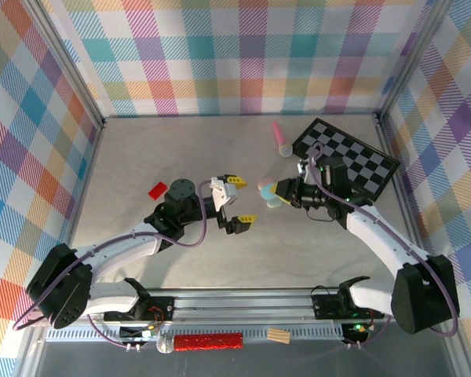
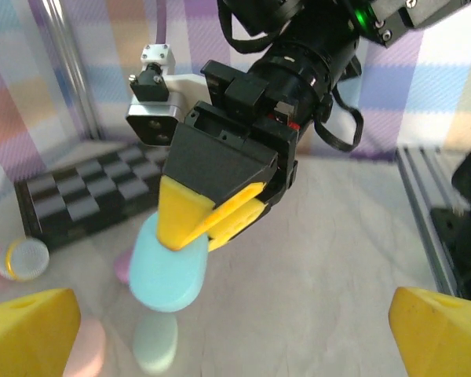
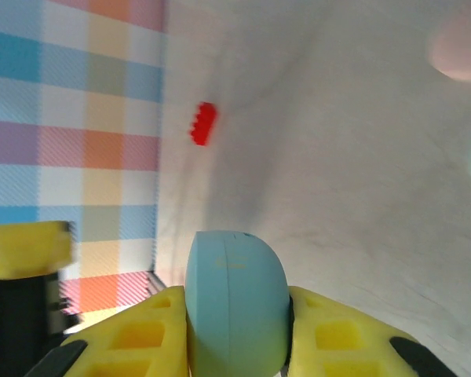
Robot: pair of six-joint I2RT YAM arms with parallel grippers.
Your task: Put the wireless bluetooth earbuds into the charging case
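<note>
The charging case [image 3: 235,302] is a light blue oval, closed, and my right gripper [image 3: 237,334] is shut on it with a yellow finger on each side. In the left wrist view the same case [image 2: 166,271] hangs from the right gripper [image 2: 190,232] well above the table. My left gripper [image 1: 240,201] stands open a short way left of the case [image 1: 270,192], touching nothing, with its yellow fingertips [image 2: 31,330] in the bottom corners of its own view. The earbuds are out of view.
A mint oval case [image 2: 155,342] and a pink-purple one [image 2: 124,267] lie on the table under the held case. A pink toy microphone [image 1: 282,140] and a checkerboard [image 1: 345,155] lie at the back right. A red brick [image 1: 156,188] sits on the left.
</note>
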